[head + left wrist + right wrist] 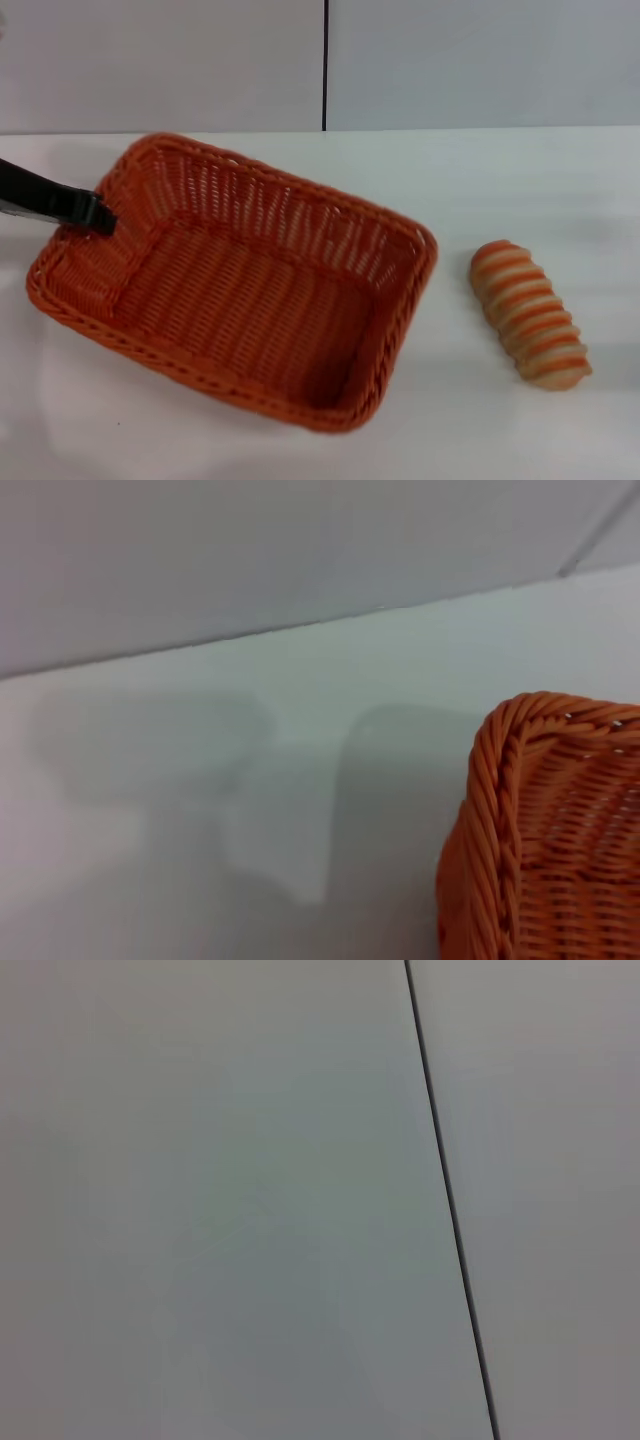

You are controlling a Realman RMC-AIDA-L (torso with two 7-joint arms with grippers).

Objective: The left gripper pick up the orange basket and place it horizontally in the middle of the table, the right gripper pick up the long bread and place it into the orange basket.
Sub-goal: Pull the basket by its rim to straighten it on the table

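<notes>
The orange basket (250, 290) lies on the white table (500, 440), left of centre and turned at an angle, its inside empty. My left gripper (98, 213) reaches in from the left edge, and its black fingers meet on the braided rim at the basket's left end. A corner of the orange basket (545, 830) shows in the left wrist view, without the fingers. The long bread (530, 313), tan with orange-brown stripes facing up, lies on the table to the right of the basket, apart from it. My right gripper is out of view.
A grey wall (480, 60) with a dark vertical seam (325, 65) stands behind the table's far edge. The right wrist view shows only that wall and seam (445, 1200).
</notes>
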